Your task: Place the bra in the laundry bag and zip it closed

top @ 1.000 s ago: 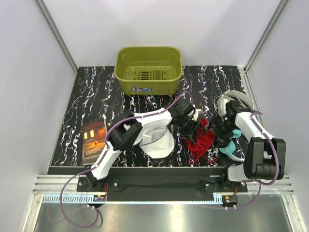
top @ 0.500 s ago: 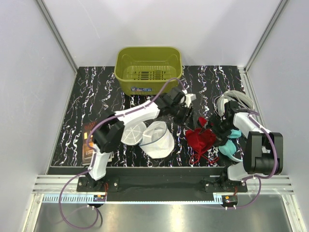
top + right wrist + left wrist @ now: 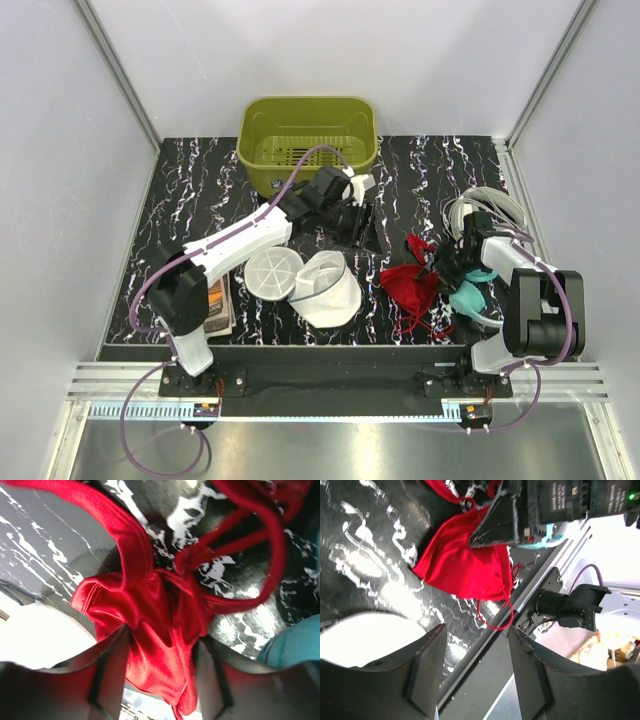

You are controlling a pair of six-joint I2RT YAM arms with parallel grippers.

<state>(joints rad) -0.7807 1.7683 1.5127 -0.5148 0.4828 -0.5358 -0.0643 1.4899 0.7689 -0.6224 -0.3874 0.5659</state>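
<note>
left gripper [image 3: 476,630]: released; we see its two fingers spread wide with nothing between them, only the table and the near rail beyond.
left arm [image 3: 250,235]: we see it stretched from its base across the table, its wrist just in front of the olive-green basket [image 3: 300,183], apart from both the bra and the laundry bag.
right gripper [image 3: 161,635]: we see its fingers standing apart, about as wide as the left pair, with a bunch of red fabric filling the gap. It is not clenched, and we cannot tell whether the pads press the cloth.
bra [image 3: 405,287]: we find it crumpled on the black marbled table [image 3: 200,200], to the right of the laundry bag and apart from it. A thin strap loops toward the near edge, and none of it is inside the bag.
laundry bag [image 3: 330,292]: we see it toward the near edge, about mid-table, with its rim gaping open. A round white face [image 3: 272,272] lies flat at its left, touching it.
teal item [image 3: 466,298]: we see it just right of the bra, beside the right arm [image 3: 520,265].
white bowl-like item [image 3: 487,207]: we note its grey rim; it sits behind the right gripper, near the table's right edge.
book [image 3: 218,308]: we see it at the left, partly hidden under the left arm.
</note>
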